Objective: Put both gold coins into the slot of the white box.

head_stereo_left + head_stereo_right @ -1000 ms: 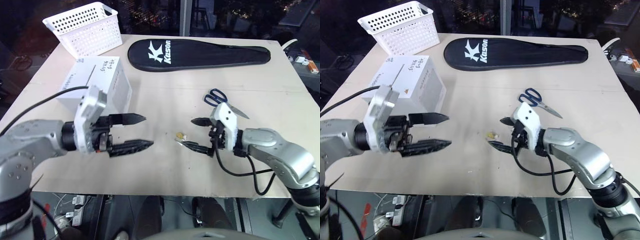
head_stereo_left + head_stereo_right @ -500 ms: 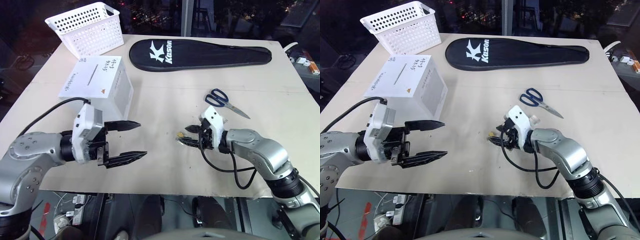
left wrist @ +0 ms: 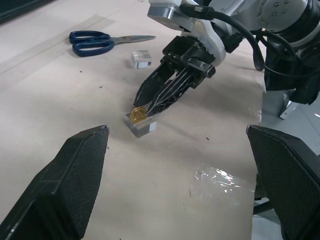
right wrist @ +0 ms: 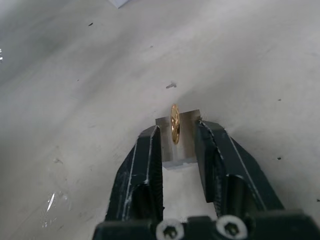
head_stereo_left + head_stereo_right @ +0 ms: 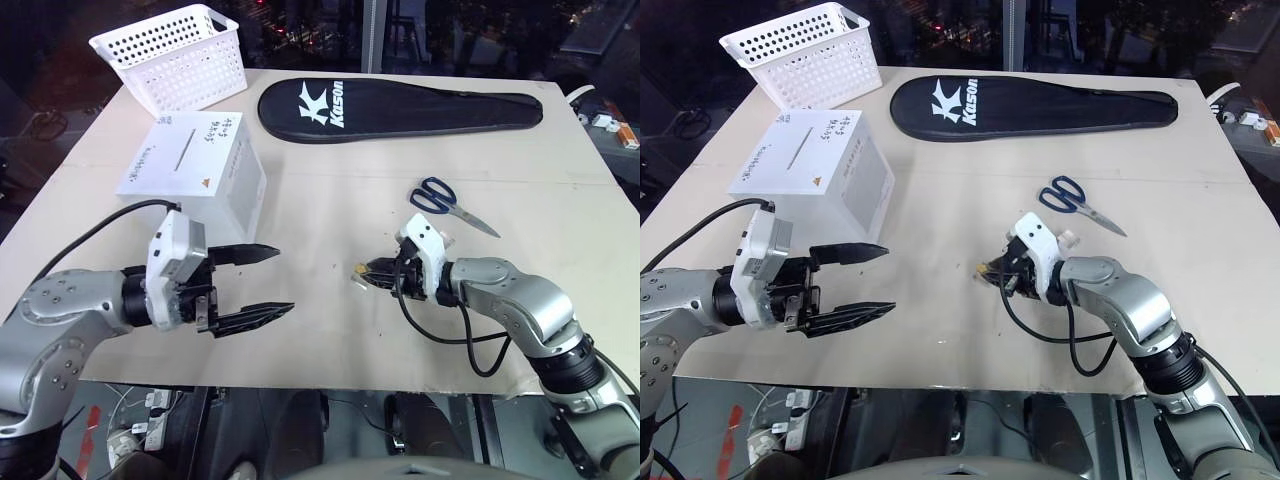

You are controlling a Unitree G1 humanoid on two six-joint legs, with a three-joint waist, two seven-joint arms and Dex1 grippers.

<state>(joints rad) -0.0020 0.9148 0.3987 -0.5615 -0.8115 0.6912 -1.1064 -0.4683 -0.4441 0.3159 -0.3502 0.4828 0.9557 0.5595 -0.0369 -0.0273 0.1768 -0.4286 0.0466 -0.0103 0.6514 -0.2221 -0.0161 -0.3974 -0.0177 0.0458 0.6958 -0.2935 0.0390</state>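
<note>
While the left gripper hangs above the near part of the table with its two black fingers spread wide and nothing between them, the right gripper sits low at the table surface near the middle. Its fingers have narrowed to a small gap on either side of a small clear plastic holder. One gold coin stands on edge in that holder, between the fingertips; whether the fingers press the coin or the holder cannot be told. Seen from the left wrist, the coin faces outward at the very tips of the right gripper, with the holder resting on the table beneath it.

A second clear holder lies apart, nearer the blue-handled scissors. The second coin cannot be made out.

The white box stands on the robot's left side of the table, well apart from the coin, its slot on the top face. Behind it is a white perforated basket; a black racket cover lies along the far edge.
</note>
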